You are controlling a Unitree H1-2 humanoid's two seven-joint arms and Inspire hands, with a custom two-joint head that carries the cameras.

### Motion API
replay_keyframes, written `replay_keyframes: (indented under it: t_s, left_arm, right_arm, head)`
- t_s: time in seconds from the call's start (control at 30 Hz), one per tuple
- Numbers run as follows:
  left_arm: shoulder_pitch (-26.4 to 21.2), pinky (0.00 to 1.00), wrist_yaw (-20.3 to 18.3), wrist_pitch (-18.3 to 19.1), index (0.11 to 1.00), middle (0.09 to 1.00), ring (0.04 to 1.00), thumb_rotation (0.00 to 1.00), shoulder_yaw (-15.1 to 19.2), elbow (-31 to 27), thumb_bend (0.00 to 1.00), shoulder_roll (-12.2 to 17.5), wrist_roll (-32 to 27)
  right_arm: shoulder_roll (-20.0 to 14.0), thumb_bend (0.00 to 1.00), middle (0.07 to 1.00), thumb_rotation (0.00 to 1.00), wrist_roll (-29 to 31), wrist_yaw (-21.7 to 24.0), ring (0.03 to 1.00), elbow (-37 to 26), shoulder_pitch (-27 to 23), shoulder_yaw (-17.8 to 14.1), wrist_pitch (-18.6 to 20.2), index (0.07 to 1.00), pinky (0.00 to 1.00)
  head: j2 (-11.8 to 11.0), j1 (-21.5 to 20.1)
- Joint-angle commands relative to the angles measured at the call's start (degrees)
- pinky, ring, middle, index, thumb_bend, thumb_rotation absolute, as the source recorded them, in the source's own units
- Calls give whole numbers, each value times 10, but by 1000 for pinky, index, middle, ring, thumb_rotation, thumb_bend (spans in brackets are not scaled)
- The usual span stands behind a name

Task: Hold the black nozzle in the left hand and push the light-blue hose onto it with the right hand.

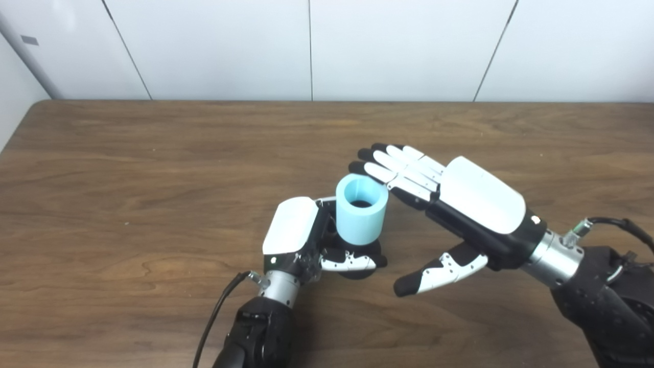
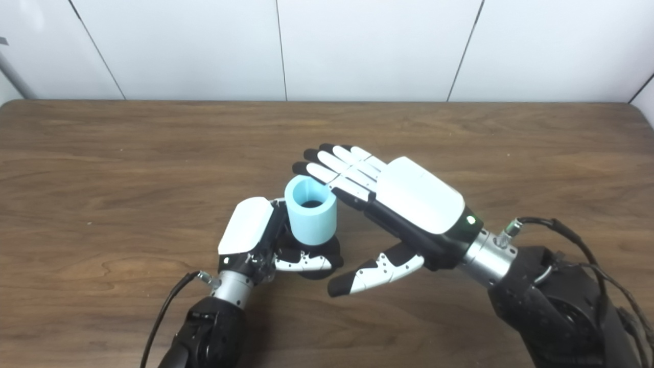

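- Left hand [image 1: 306, 240], white and black, is curled tight around the black plastic nozzle [image 1: 357, 255], low on the brown wooden table [image 1: 127, 153] near the front middle.
- Short, fat, light-blue hose [image 1: 360, 208] stands upright on top of the nozzle, its open end facing up.
- Right hand [image 1: 460, 209] is wide open and holds nothing. Its fingers [image 1: 403, 171] reach flat toward the hose's far right rim, just beside it or touching; I cannot tell which.
- I think the push has yet to start. Next, the right hand should press down on the rim while the left holds firm.
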Motion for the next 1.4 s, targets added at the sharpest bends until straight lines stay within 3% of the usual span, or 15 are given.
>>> replay_keyframes:
  t_s: [0.0,0.33,0.73,1.1,1.37]
  left_arm:
    - [6,437,-11,9,500,465,493,0,1,-5,521,-2,-1]
    - [6,431,-13,13,503,460,488,0,0,-6,521,-5,5]
    - [7,442,-15,14,501,464,496,0,-4,-10,521,-6,8]
    - [6,382,-14,12,513,410,442,0,-5,-13,516,-4,7]
    - [6,420,-21,15,512,424,470,0,-3,-16,518,-2,11]
  right_arm:
    - [-2,589,995,1000,-7,0,1000,-19,-17,1,-18,941,970]
    - [-2,602,962,1000,-37,36,994,-23,-27,15,-21,924,986]
    - [7,602,987,1000,-88,63,1000,-14,-16,23,-17,945,999]
    - [2,603,966,1000,-86,55,999,8,0,25,-23,926,981]
    - [-3,597,941,1000,-79,44,965,16,10,31,-30,902,941]
  head:
    - [0,0]
    - [4,-1]
    - [5,0]
    - [9,-1]
    - [9,-2]
